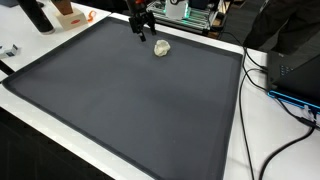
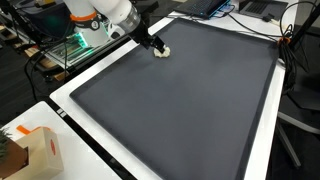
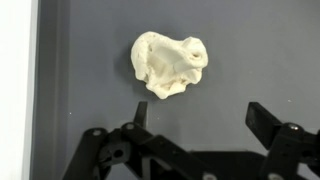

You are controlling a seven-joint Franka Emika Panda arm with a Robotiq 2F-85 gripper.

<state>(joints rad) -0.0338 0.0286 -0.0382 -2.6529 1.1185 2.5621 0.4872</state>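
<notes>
starting at the left of an exterior view, a black item (image 1: 37,15) and an orange-and-white item (image 1: 66,13) stand on the white table (image 1: 246,120), beyond the far corner of the dark mat (image 1: 120,110). further right, the gripper (image 1: 141,30) hangs over the far edge of the mat, its claw released, jaws spread wide and holding nothing. just to its right lies the crumpled white lump (image 1: 161,48), resting on the mat near the far rim, close to the fingertips but apart from them. at the right edge, cables (image 1: 262,75) trail across the table beside a dark case (image 1: 296,70).

in an exterior view from another side, a cardboard box (image 2: 40,150) sits at the lower left on the table. the white arm (image 2: 110,15) reaches in from the upper left, and the gripper (image 2: 153,43) ends just beside the lump (image 2: 163,52).

in the wrist view, a strip of white table (image 3: 15,90) runs down the left side, then comes the mat (image 3: 90,60). the lump (image 3: 170,65) lies above the two black fingers (image 3: 140,112), a little left of the middle of the gap between them, touching neither.
</notes>
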